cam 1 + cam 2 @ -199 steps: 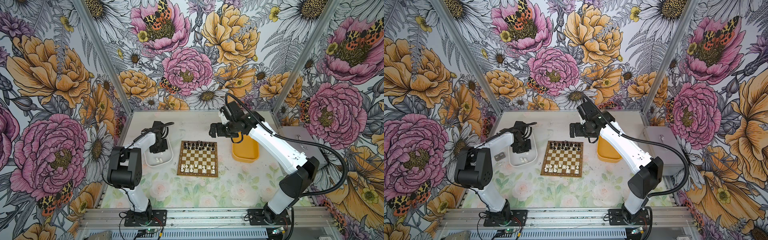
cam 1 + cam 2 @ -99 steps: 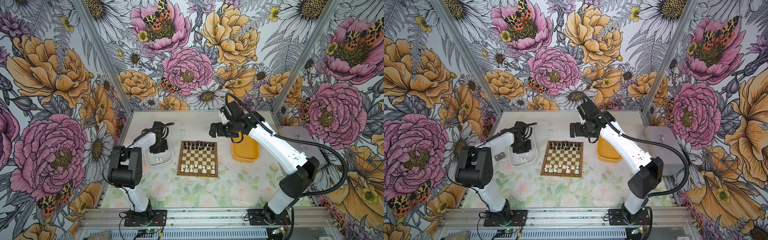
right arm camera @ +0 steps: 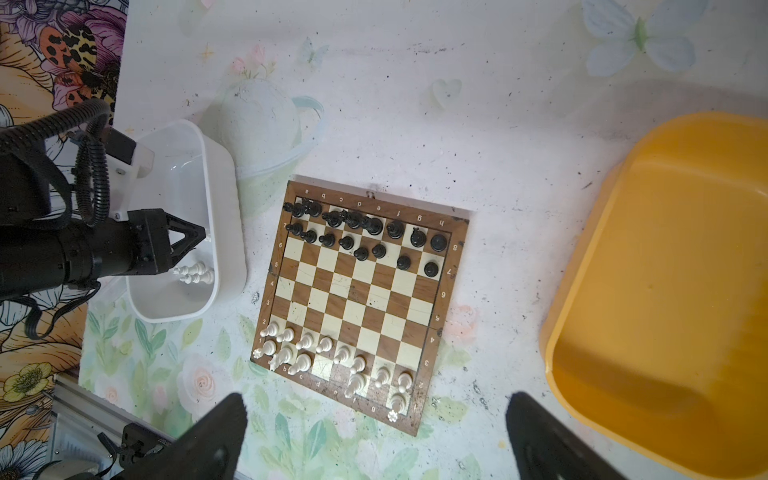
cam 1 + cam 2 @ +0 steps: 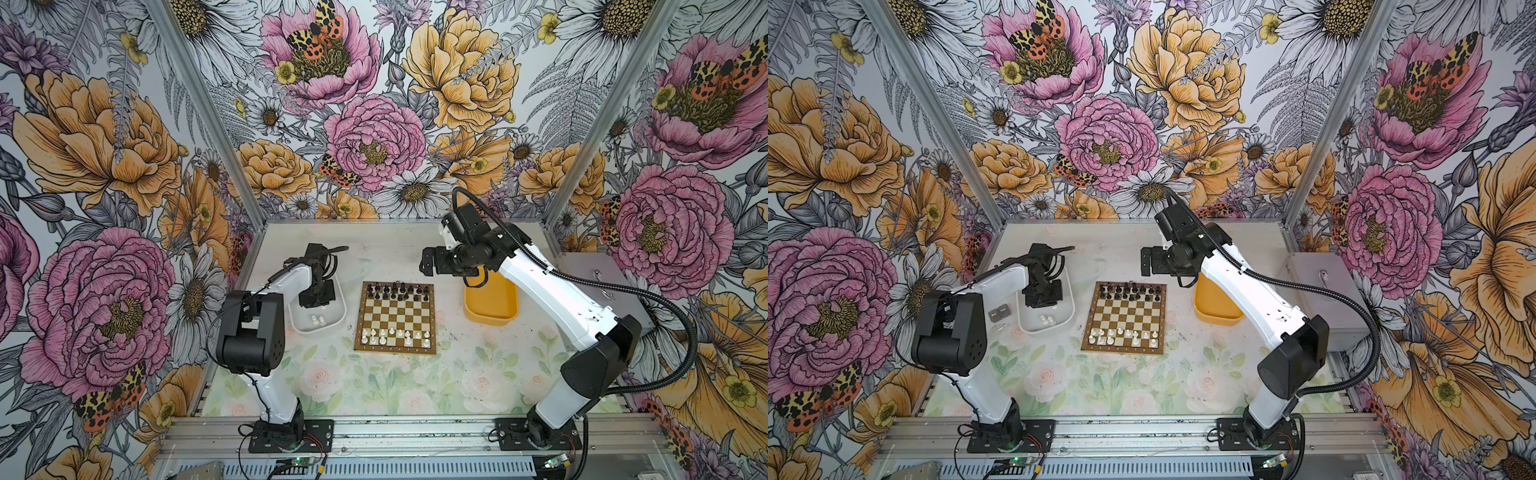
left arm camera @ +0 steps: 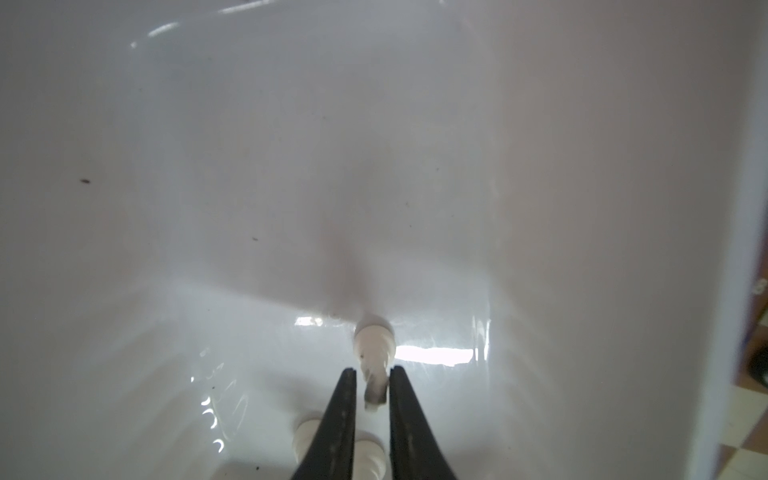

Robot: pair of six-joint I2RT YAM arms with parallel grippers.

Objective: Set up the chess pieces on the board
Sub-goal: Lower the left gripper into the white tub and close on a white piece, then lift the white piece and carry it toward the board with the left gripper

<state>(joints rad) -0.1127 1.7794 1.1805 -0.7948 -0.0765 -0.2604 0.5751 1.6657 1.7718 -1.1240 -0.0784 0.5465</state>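
On the near half of the table [image 4: 374, 386] sits the board [image 4: 397, 316], white pieces [image 4: 395, 334] along its near rows, black pieces [image 4: 395, 291] along the far rows. Left of it, the left gripper [image 5: 372, 370] reaches down into the white tray [image 4: 316, 330], its fingers [image 5: 345, 399] drawn nearly together either side of one white piece [image 5: 374, 374]; whether they pinch it cannot be told. Two other pieces [image 5: 305, 428] lie just beside. Right of the board stands the yellow tray [image 4: 490, 307]; above the table past the board's far right corner the right gripper [image 4: 428, 266] hangs spread wide, holding nothing
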